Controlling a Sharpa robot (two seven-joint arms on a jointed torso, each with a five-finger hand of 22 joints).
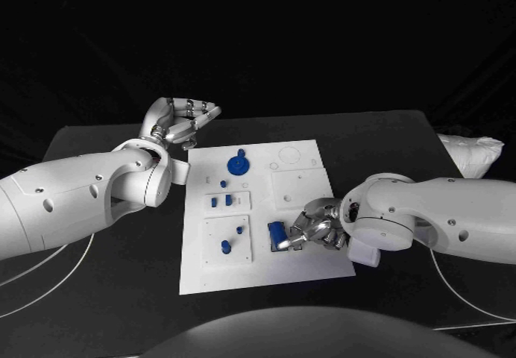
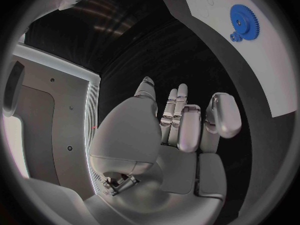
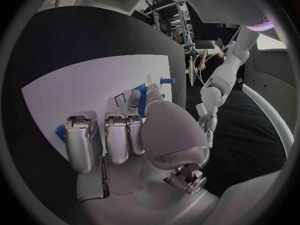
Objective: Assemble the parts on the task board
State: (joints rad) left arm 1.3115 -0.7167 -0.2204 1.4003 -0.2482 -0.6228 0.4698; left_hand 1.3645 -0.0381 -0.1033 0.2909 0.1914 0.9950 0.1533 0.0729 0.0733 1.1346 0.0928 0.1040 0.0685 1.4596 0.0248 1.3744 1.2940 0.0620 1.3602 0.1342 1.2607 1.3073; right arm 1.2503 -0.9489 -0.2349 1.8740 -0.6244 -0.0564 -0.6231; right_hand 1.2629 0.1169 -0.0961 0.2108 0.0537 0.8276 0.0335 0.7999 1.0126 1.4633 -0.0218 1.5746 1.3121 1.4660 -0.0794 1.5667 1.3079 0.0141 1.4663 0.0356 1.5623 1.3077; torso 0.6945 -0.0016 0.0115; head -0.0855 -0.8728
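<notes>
Black table [image 1: 118, 313] under the white task board [image 1: 306, 268]: a blue gear [image 1: 236, 163] and small blue parts [image 1: 221, 201] are seated (I judge it half done). My right hand [image 1: 318, 227] closes on a blue part [image 1: 279, 235] at the board's near right; my left hand [image 1: 185, 118] hovers off-board, fingers loose, holding nothing.

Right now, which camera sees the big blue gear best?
The head view: the blue gear shows whole, flat on the task board, with nothing covering it. The left wrist view catches it bent at the edge. The right wrist view doesn't help.

Bare table [image 1: 97, 298] flanking the task board [image 1: 306, 160]; white bag [image 1: 473, 153], seemingly, far right.
</notes>
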